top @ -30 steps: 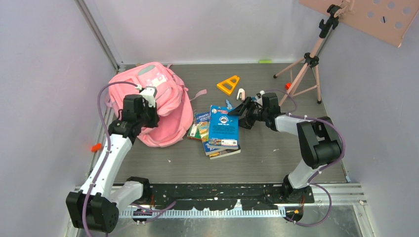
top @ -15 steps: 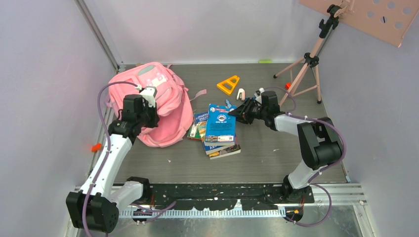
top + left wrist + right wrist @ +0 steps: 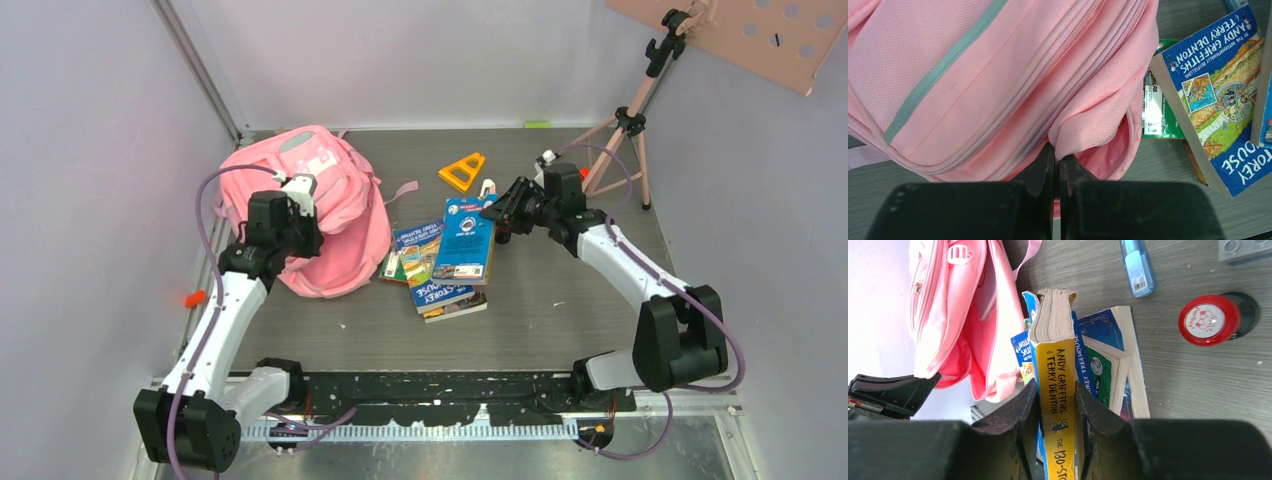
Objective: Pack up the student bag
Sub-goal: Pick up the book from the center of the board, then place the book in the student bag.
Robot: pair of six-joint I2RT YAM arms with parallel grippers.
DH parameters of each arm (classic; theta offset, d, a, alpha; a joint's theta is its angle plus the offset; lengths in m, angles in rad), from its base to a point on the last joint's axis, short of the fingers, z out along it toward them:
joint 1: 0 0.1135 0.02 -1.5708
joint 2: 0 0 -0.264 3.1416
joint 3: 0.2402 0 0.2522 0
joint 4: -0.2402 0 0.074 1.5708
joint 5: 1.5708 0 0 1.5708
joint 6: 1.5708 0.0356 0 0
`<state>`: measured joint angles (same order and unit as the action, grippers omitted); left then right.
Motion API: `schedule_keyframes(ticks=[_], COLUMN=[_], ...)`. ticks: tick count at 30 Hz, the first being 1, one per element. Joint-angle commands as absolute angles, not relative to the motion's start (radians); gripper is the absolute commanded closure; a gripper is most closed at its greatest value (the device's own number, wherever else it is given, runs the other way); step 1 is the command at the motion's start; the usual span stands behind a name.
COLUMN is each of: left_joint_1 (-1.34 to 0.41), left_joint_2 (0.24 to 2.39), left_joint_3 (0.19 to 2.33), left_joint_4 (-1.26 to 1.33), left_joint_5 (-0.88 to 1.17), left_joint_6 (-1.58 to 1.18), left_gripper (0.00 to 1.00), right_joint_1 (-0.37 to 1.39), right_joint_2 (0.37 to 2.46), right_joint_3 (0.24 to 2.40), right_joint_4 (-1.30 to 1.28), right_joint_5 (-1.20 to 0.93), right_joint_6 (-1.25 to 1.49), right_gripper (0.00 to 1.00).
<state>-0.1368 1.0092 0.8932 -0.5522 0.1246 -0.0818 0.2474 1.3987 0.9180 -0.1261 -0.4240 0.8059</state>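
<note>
Pink student bag (image 3: 310, 200) lies near the table's (image 3: 560, 300) far-left corner, left gripper (image 3: 1057, 156) clenched on its opening edge. Right gripper (image 3: 1055, 388) grasps yellow-spined book (image 3: 465, 240), tilted over book stack (image 3: 440, 297) mid-table.

Overhead camera looks down from behind; both close wrist cameras share the student bag (image 3: 973, 75) and books (image 3: 1218, 100).

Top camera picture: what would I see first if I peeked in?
The big pink student bag lying at the back left of the table, with the left gripper pinching its edge. Next, the right gripper squeezing a blue book with a yellow spine above the pile of books in the middle.
</note>
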Motion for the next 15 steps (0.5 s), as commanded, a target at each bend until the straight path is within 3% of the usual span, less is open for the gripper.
schedule_keyframes(ticks=[1,10,15], left_joint_1=[-0.133,-0.133,-0.127], left_joint_2=[0.991,0.976,0.983], left_joint_3=[0.936,0.943,0.954], left_joint_4=[-0.446,-0.461,-0.479], left_joint_5=[0.175,0.116,0.113], left_joint_6=[-0.107,-0.113,-0.108], left_gripper=[1.00,1.00,1.00], right_joint_1=[0.250,0.442,0.543], right_joint_2=[1.317,1.342,1.384], right_joint_3=[1.037,1.277,1.317], right_joint_4=[-0.279,-0.462,-0.373], right_joint_5=[-0.358,-0.292,-0.290], right_joint_6=[0.700,0.702,0.838], right_gripper=[0.99,0.99,0.99])
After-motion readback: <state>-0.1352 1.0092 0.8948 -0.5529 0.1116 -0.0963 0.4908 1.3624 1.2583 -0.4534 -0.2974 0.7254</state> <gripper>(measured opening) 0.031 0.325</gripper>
